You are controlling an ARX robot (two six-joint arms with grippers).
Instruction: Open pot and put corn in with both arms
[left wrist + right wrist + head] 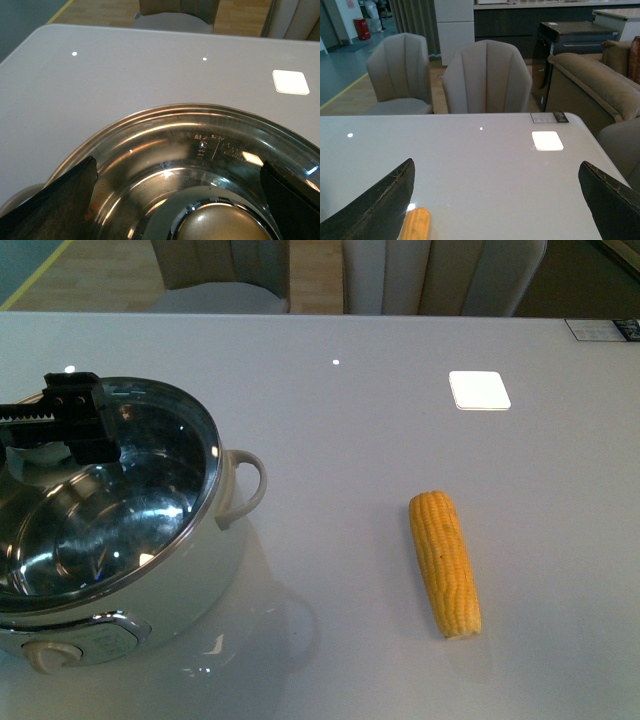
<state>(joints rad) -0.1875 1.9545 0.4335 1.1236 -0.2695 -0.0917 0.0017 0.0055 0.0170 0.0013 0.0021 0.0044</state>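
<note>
Hovering left gripper [178, 165]: poised above the pot's glass lid [200, 145]; its two black fingers [70, 200] are spread wide, one on each side of the lid's rounded knob [220, 225]; they hold nothing; whether they touch the glass, I cannot tell
Pot [210, 560]: white, at the near left of the table [350, 420]; the steel-rimmed lid covers it and the shiny interior shows through the glass; its loop handle [250, 485] points toward the corn; its control dial [50, 655] faces the robot
Corn [446, 562]: one yellow cob lying flat on the table, well apart from the pot, to the pot's right; its narrower end points away from the robot; nothing touches it
Right gripper [496, 165]: above the table; fingers [385, 200] spread wide and empty; in its wrist view the cob's tip shows close beside one finger
Table surroundings: a bright white square [479, 390] on the far right of the tabletop; beige chairs [487, 77] beyond the far edge
</note>
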